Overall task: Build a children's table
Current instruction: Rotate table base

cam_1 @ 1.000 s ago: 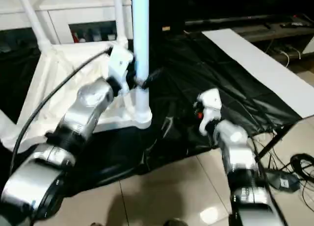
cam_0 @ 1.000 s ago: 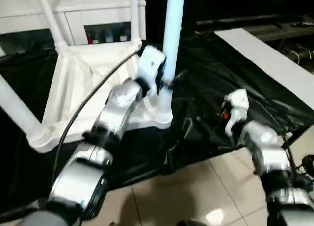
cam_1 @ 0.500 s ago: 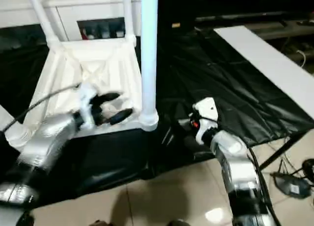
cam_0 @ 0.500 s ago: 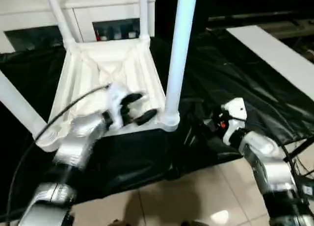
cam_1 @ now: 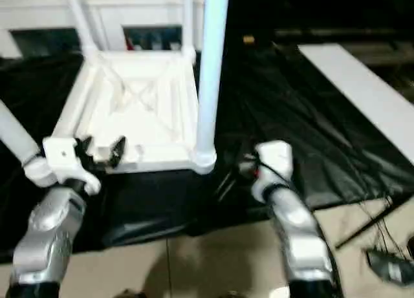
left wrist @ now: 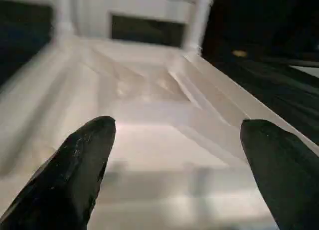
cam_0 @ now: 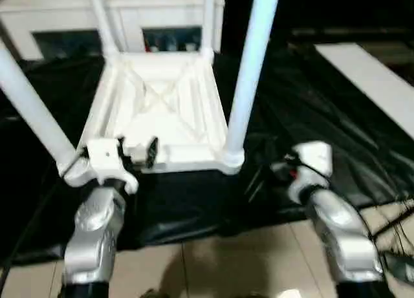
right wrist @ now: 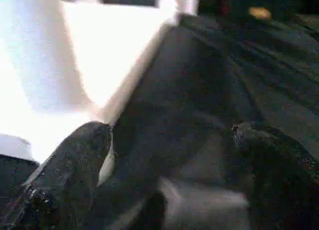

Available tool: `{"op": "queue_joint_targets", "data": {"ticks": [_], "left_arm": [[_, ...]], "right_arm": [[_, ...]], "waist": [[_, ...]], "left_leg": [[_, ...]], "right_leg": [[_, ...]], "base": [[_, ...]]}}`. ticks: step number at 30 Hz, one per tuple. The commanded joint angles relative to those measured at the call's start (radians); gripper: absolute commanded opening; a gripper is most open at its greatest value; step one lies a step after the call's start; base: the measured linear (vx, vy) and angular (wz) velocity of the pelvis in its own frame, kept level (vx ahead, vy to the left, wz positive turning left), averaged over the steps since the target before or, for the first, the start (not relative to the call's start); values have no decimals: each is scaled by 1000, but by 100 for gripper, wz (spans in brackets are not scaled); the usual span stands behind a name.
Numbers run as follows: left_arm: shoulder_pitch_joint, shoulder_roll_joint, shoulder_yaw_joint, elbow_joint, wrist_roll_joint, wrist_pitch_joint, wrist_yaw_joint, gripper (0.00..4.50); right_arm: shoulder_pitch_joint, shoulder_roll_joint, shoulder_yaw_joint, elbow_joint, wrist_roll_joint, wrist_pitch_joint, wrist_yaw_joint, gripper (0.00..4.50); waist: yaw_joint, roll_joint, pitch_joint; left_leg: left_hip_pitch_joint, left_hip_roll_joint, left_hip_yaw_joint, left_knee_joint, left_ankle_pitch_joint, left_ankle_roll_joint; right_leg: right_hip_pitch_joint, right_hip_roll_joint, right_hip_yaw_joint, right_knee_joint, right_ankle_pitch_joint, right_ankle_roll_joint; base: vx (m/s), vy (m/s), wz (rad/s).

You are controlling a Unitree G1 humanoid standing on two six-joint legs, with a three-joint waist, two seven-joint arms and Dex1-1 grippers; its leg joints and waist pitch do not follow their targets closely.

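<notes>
Table: the tabletop lies upside down on the black sheet, four legs pointing straight up
Left gripper: open wide, empty, at the tabletop's near edge
Right gripper: open wide, empty, beside the near right leg
Nearer arm: the left one looks closest to the tabletop

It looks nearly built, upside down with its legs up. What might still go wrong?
The left hand hangs open right at the tabletop edge; a bump might shove the table across the black sheet. The near leg stands tall between both arms, so a swing could knock it. How firmly the legs sit cannot be seen.
</notes>
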State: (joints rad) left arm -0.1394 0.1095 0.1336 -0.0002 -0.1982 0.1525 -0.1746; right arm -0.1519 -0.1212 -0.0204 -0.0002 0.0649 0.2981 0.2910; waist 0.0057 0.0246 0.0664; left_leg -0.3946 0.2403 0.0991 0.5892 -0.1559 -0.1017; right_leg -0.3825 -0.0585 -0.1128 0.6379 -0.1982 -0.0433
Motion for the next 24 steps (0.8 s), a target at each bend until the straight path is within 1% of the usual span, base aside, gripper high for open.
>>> {"op": "queue_joint_targets", "data": {"ticks": [1, 2, 3, 4, 5, 6, 7, 8, 9, 10, 11, 12, 13, 14, 15, 16, 17, 18, 19, 20, 21, 22, 23, 24], "left_arm": [[-15, -1, -19, -35, 18, 23, 4, 450], [-18, 3, -21, -46, 14, 49, 2, 450], [-18, 3, -21, -46, 14, 49, 2, 450], [-16, 2, -17, -55, 21, 61, 16, 450], [-15, 3, -15, -54, 24, 68, 21, 450], [-4, 1, -18, -48, 39, 63, 32, 450], [0, 1, -23, -43, 45, 67, 35, 450], [4, 0, -33, -43, 54, 63, 41, 450], [5, 0, -35, -43, 56, 63, 42, 450], [10, -2, -42, -46, 63, 61, 47, 450], [14, -4, -45, -50, 67, 60, 53, 450], [21, -9, -48, -59, 65, 61, 57, 450], [28, -13, -46, -67, 58, 70, 59, 450], [34, -14, -46, -78, 57, 80, 62, 450], [41, -13, -50, -88, 51, 91, 52, 450], [42, -11, -52, -92, 52, 96, 51, 450], [40, -10, -51, -91, 56, 96, 54, 450], [37, -13, -49, -86, 61, 92, 59, 450], [38, -14, -49, -84, 62, 89, 60, 450], [39, -11, -51, -83, 66, 85, 58, 450], [38, -9, -54, -82, 69, 83, 59, 450], [39, -16, -54, -81, 67, 82, 64, 450], [40, -17, -56, -83, 69, 82, 67, 450], [42, -20, -58, -88, 67, 88, 68, 450]], "right_arm": [[5, -22, 12, -30, -23, 25, -2, 447], [13, -26, 24, -38, -17, 25, 19, 447], [13, -26, 24, -38, -17, 25, 19, 447], [30, -23, 34, -61, -5, 18, 35, 447], [39, -20, 37, -74, 6, 19, 44, 447], [58, -14, 45, -106, 19, 29, 52, 447], [59, -15, 48, -113, 17, 36, 50, 447], [60, -19, 50, -117, 15, 41, 50, 447], [59, -21, 50, -118, 15, 42, 51, 447], [59, -25, 53, -120, 16, 45, 56, 447], [59, -29, 56, -120, 17, 47, 63, 447], [58, -37, 63, -121, 20, 50, 72, 447], [58, -41, 68, -122, 27, 53, 78, 447], [55, -50, 75, -122, 31, 59, 89, 447], [53, -59, 87, -124, 31, 58, 113, 447], [52, -62, 90, -124, 32, 58, 122, 447], [47, -66, 95, -118, 21, 56, 122, 447], [41, -72, 99, -110, 10, 55, 120, 447], [40, -71, 99, -109, 13, 55, 124, 447], [37, -69, 99, -111, 18, 60, 125, 447], [34, -69, 98, -112, 21, 64, 125, 447], [30, -70, 98, -109, 27, 62, 130, 447], [28, -74, 101, -103, 23, 57, 133, 447], [26, -80, 106, -94, 18, 51, 133, 447]], "waist": [[3, -1, -33], [15, -43, -24], [45, -64, -51], [66, -63, -73], [77, -51, -73], [63, -46, -67], [62, -16, -76], [54, -27, -72], [52, -23, -62], [50, -21, -58], [45, -19, -53], [35, -16, -46], [31, -12, -47], [21, -11, -39], [6, -6, -33], [5, 2, -30], [-1, 4, -22], [-8, -18, -30], [-4, -28, -29], [2, -38, -31], [11, -49, -38], [23, -61, -47], [29, -55, -55], [22, -46, -61]], "left_leg": [[38, 87, 13, -150, -676, 43], [105, -77, 104, 70, -540, 21], [10, -83, 88, 106, -225, 77], [-37, -67, 62, 64, -143, 73], [-10, -39, 51, 6, -115, 67], [-3, -39, 44, -23, -121, 86], [5, -34, 35, -31, -121, 85], [9, -36, 40, -30, -155, 89], [25, -41, 44, -33, -248, 76], [35, -39, 45, -35, -292, 68], [56, -36, 43, -42, -373, 58], [81, -30, 37, -53, -468, 55], [99, -25, 36, -55, -511, 58], [114, -11, 26, -71, -580, 68], [128, 13, 13, -90, -682, 70], [127, 32, 2, -108, -734, 66], [119, 51, -6, -132, -794, 63], [123, 50, -4, -142, -824, 52], [130, -20, 34, -82, -704, 44], [129, -42, 48, -52, -591, 57], [103, -52, 53, -35, -465, 78], [57, -50, 49, -39, -314, 102], [55, -37, 45, -60, -259, 113], [75, -20, 39, -75, -255, 119]], "right_leg": [[0, -46, 63, -44, -238, -128], [-94, -67, 37, -210, -685, -60], [-6, -127, 115, -198, -978, 126], [51, -140, 149, -153, -895, 180], [24, -111, 141, -139, -695, 213], [21, -77, 110, -122, -434, 173], [26, -64, 89, -117, -313, 125], [23, -61, 84, -126, -328, 117], [20, -62, 76, -143, -486, 108], [16, -63, 73, -153, -568, 107], [17, -62, 62, -168, -679, 107], [19, -54, 41, -184, -732, 103], [21, -51, 31, -191, -729, 94], [30, -50, 12, -197, -693, 72], [43, -48, -5, -192, -633, 52], [56, -50, -3, -173, -577, 39], [66, -48, -1, -141, -522, 27], [72, -72, 30, -108, -426, -18], [53, -95, 35, -184, -668, -6], [54, -113, 43, -209, -780, 5], [79, -128, 58, -211, -827, 13], [114, -130, 62, -201, -843, 38], [113, -111, 54, -186, -720, 21], [99, -85, 42, -166, -561, -26]], "base": [[11, -198, 26], [9, -80, 14], [52, -156, -1], [43, -132, -7], [43, -132, -7], [-7, -105, 8], [-17, -89, 0], [-17, -89, 0], [-15, -52, 1], [0, 0, 0], [0, 0, 0], [0, 0, 0], [0, 0, 0], [0, 0, 0], [18, 50, -9], [42, 55, -15], [42, 55, -15], [52, 19, -15], [0, 0, 0], [0, 0, 0], [68, -1, -6], [85, 12, -11], [85, 12, -11], [94, 15, -2]]}}
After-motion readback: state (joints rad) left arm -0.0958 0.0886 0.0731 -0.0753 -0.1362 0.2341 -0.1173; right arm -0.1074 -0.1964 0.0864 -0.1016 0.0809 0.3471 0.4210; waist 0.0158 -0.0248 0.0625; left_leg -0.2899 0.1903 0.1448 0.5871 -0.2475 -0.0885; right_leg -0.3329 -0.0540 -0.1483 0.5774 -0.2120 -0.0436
